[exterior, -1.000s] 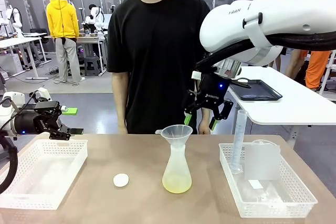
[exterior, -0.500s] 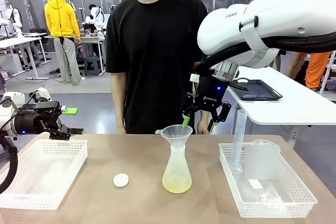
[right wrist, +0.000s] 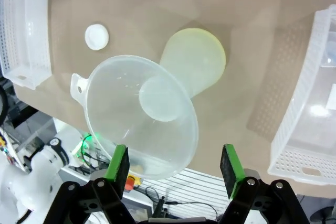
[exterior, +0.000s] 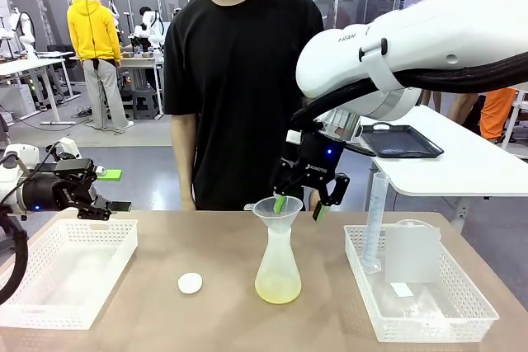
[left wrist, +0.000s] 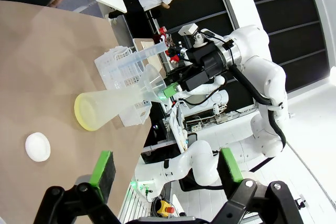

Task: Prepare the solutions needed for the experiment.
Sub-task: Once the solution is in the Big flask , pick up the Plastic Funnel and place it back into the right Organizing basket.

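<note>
My right fingers (right wrist: 118,165) stand spread, with nothing pinched between them; my right wrist camera looks straight down into the clear funnel (right wrist: 142,124), and its near rim lies between the two green pads; whether a pad touches it, I cannot tell. The front camera gives the height: one pad is at the funnel's rim; the funnel sits in the neck of the flask (exterior: 278,265); the solutions (exterior: 278,289) lie as a shallow yellow-green layer at its bottom. My left fingers (left wrist: 103,170) are spread too and hold nothing; from there the flask shows sideways on the surface (left wrist: 31,51), a white disc (left wrist: 38,147) near it, a white basket (left wrist: 113,59) behind.
</note>
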Controlling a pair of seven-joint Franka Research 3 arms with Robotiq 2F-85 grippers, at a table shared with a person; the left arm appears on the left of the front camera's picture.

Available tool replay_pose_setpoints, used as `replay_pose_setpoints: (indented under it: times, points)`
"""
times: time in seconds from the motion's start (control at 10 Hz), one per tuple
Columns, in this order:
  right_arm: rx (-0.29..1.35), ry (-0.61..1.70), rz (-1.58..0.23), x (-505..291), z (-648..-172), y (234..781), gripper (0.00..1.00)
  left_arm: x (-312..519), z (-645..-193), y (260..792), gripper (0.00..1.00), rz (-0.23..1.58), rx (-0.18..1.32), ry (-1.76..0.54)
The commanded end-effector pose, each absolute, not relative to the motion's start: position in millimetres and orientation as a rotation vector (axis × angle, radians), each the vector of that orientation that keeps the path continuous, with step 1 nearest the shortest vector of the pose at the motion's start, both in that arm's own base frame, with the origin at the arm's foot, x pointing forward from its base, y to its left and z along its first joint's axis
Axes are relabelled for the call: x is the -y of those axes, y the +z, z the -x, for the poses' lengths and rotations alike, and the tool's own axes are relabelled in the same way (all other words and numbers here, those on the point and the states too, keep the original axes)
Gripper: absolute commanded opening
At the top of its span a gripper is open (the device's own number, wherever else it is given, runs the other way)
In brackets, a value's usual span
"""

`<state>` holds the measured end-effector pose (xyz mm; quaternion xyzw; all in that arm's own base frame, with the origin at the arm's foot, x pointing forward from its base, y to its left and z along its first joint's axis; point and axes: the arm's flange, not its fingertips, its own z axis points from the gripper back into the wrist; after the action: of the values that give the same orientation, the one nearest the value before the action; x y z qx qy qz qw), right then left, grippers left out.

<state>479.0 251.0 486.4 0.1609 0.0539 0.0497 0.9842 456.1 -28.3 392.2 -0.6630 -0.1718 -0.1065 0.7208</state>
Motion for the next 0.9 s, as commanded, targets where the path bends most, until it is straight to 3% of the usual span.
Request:
replay_pose_setpoints:
  times: [0.0, 0.8]
  points:
    - [-0.080, 0.090, -0.311, -235.2, -480.8, 503.4, 0.87, 27.7, -456.3, 392.7, 1.00, 1.464, 0.397, -0.248]
    - [-0.080, 0.090, -0.311, -235.2, -480.8, 503.4, 0.87, 27.7, -456.3, 392.7, 1.00, 1.464, 0.397, -0.248]
